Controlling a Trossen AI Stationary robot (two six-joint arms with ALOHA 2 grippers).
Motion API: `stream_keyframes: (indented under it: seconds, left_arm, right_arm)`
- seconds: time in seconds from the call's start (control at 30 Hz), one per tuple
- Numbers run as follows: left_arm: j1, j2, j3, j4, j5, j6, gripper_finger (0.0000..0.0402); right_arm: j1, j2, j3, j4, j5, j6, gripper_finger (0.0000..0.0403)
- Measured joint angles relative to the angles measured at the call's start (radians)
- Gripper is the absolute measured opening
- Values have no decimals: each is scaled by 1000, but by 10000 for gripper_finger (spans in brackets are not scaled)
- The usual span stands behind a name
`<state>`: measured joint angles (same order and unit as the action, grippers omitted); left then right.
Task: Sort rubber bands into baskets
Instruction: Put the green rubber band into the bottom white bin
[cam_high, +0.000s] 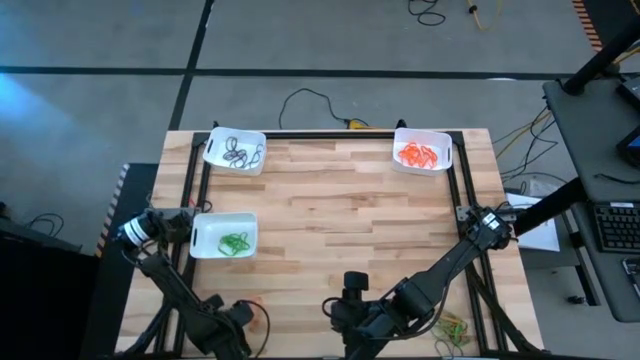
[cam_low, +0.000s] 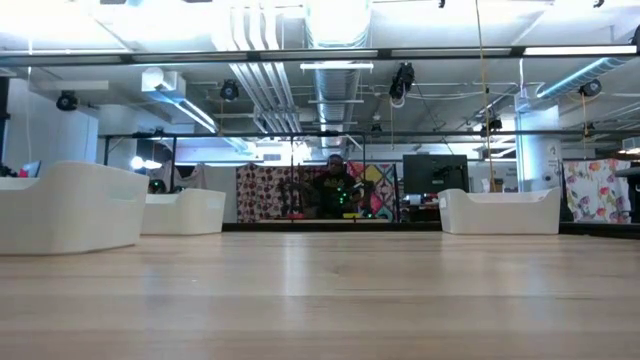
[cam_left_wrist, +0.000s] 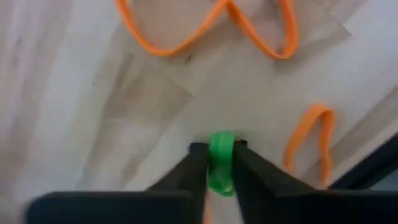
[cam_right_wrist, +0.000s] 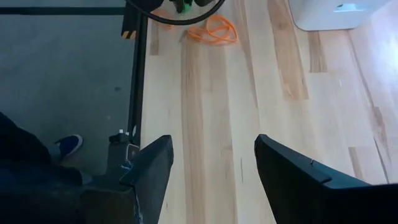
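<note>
My left gripper (cam_left_wrist: 221, 149) is at the table's near left edge (cam_high: 250, 318), shut on a green rubber band (cam_left_wrist: 221, 163). Orange rubber bands (cam_left_wrist: 205, 25) lie loose on the wood around it. My right gripper (cam_right_wrist: 214, 155) hangs open and empty over the near middle of the table (cam_high: 350, 292). Three white baskets rest on the table: one with dark bands (cam_high: 235, 152) at the far left, one with orange bands (cam_high: 422, 152) at the far right, one with green bands (cam_high: 225, 237) at the left. Neither gripper shows in the low view. My left gripper pinches the green band between its two fingertips (cam_left_wrist: 198, 155). A short loop of the band (cam_left_wrist: 221, 140) sticks out past the tips. The fingers slant down toward the wood from above. Whether the band's lower part touches the table cannot be told.
More loose bands (cam_high: 455, 325) lie at the near right of the table. One orange band (cam_left_wrist: 311, 143) lies close beside my left gripper, near the table's black frame (cam_left_wrist: 373, 168). The right wrist view shows orange bands (cam_right_wrist: 211, 28) and a basket's corner (cam_right_wrist: 336, 12).
</note>
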<state>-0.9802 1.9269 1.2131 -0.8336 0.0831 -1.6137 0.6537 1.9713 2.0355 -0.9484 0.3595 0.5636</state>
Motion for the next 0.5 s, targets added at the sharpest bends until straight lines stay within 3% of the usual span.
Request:
stream_keyframes:
  seconds: [0.1,0.27,0.5]
  left_arm:
    - [26,-27,-4,-46,-26,46,10]
    - [103,-146,11,-273,-106,155,3]
    - [284,-414,-49,-602,-225,238,0]
  right_arm:
    - [0,0,9,-10,0,0,219]
    - [0,0,54,-78,0,0,219]
    - [0,0,107,-151,8,4,219]
